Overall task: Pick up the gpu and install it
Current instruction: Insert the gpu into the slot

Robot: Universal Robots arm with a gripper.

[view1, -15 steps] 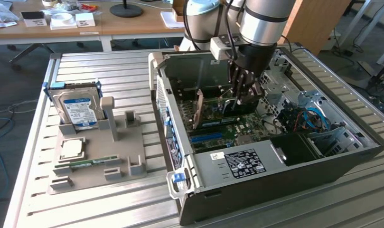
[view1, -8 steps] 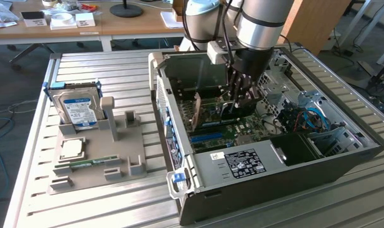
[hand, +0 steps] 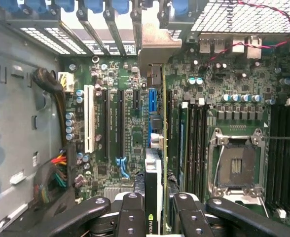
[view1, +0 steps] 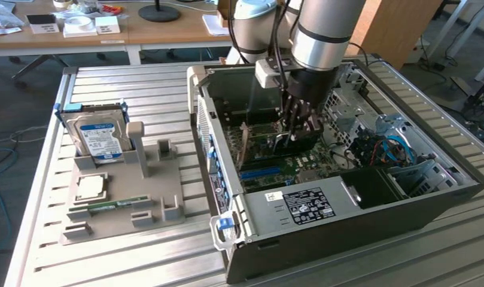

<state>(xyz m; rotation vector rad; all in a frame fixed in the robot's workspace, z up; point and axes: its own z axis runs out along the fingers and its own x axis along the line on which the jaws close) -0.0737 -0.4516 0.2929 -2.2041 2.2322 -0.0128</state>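
My gripper [view1: 298,128] reaches down into the open computer case [view1: 322,206] and is shut on the gpu [view1: 262,143]. In the wrist view the gpu [hand: 157,148] stands edge-on between my fingers [hand: 132,217], its black cooler on one side and the green card on the other. It stands over the motherboard [hand: 130,143], in line with the blue slot [hand: 151,103]. Its metal bracket [hand: 157,44] meets the row of slot covers at the case's rear wall. Whether the card's edge sits in the slot, I cannot tell.
A grey holder tray [view1: 158,197] at the exterior view's left carries a hard drive [view1: 100,136], a processor chip [view1: 90,186] and a memory stick [view1: 106,206]. Inside the case are the empty processor socket [hand: 236,165], memory slots [hand: 197,143] and cable bundles [hand: 54,170].
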